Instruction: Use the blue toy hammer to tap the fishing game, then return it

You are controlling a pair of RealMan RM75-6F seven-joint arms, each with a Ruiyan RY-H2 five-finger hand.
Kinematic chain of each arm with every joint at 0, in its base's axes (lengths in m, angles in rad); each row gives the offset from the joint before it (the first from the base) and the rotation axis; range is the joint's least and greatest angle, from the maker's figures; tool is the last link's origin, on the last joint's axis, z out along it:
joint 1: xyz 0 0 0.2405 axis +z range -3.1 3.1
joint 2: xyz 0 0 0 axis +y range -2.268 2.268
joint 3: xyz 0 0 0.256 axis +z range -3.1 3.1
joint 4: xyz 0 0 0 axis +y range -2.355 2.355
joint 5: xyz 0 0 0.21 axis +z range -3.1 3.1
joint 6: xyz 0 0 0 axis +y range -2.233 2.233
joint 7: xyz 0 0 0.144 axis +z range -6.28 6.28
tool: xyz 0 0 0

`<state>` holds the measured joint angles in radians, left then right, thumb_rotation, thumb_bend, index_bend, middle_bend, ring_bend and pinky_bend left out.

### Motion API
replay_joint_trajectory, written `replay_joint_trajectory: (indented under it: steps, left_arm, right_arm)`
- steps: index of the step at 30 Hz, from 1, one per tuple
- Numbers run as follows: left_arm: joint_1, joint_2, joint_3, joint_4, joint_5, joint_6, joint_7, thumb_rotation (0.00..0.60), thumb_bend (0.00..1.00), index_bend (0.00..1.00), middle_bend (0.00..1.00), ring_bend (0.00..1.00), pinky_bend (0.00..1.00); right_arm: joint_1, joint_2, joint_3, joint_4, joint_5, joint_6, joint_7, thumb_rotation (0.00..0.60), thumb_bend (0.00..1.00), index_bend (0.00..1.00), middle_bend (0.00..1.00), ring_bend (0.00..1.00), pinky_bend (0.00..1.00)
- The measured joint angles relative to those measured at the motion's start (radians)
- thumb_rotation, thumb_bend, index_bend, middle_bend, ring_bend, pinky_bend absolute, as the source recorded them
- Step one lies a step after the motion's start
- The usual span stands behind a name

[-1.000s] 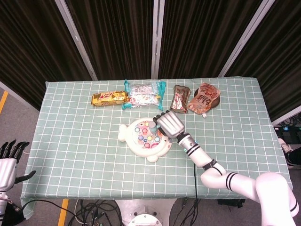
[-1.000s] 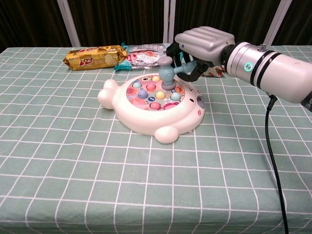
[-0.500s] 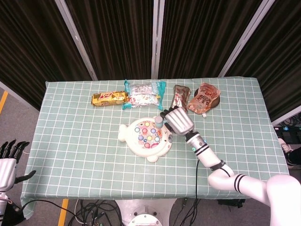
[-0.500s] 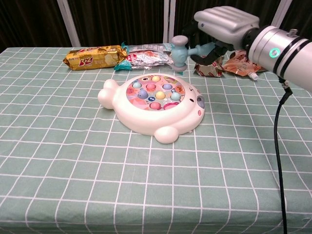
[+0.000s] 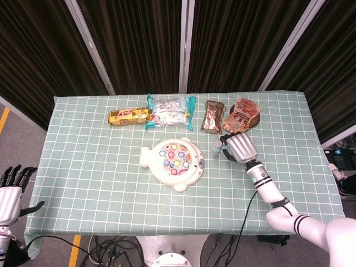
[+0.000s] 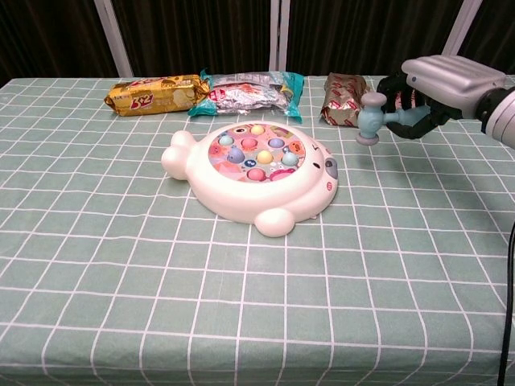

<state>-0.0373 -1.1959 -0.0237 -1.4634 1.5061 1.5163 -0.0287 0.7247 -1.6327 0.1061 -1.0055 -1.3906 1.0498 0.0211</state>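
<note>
The white fish-shaped fishing game [image 5: 173, 162] [image 6: 256, 174], with coloured pegs on its pink top, sits in the middle of the checked table. My right hand [image 5: 240, 148] [image 6: 438, 84] grips the handle of the blue toy hammer [image 5: 217, 147] [image 6: 372, 117], whose head hangs just above the cloth to the right of the game, apart from it. My left hand [image 5: 12, 186] hangs off the table's left edge in the head view, fingers spread and holding nothing.
Along the back stand a yellow snack bar [image 5: 130, 116] [image 6: 155, 93], a teal-edged wrapped packet [image 5: 170, 111] [image 6: 249, 92], a brown packet [image 5: 213, 118] [image 6: 343, 98] and an orange pouch [image 5: 242, 115]. A black cable [image 6: 507, 322] hangs at the right edge.
My right hand has lifted the hammer off the game and carried it rightward and down, from over the pegs to the cloth beside the game. The left hand has stayed put.
</note>
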Motion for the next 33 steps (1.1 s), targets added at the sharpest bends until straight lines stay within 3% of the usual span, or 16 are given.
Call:
replay_joint_trajectory:
  steps: [7, 12, 22, 33]
  left_arm:
    - [0.002, 0.003, 0.001, -0.009, -0.002, 0.0, 0.008, 0.6, 0.0, 0.14, 0.14, 0.05, 0.03]
    - [-0.002, 0.004, 0.001, -0.011, -0.001, -0.004, 0.011, 0.6, 0.0, 0.14, 0.14, 0.05, 0.03]
    - [-0.006, 0.002, 0.0, -0.008, -0.001, -0.008, 0.011, 0.6, 0.0, 0.14, 0.14, 0.05, 0.03]
    - [-0.008, 0.001, -0.001, -0.004, 0.0, -0.007, 0.009, 0.6, 0.0, 0.14, 0.14, 0.05, 0.03]
  right_arm:
    - [-0.024, -0.068, -0.023, 0.131, -0.023, -0.01, 0.117, 0.6, 0.48, 0.62, 0.56, 0.48, 0.55]
    - [-0.042, -0.095, -0.035, 0.172, -0.043, -0.009, 0.17, 0.6, 0.44, 0.49, 0.51, 0.41, 0.49]
    - [-0.064, -0.097, -0.038, 0.164, -0.05, -0.016, 0.192, 0.6, 0.41, 0.29, 0.41, 0.3, 0.4]
    - [-0.081, -0.075, -0.035, 0.119, -0.056, -0.01, 0.176, 0.6, 0.41, 0.21, 0.37, 0.25, 0.37]
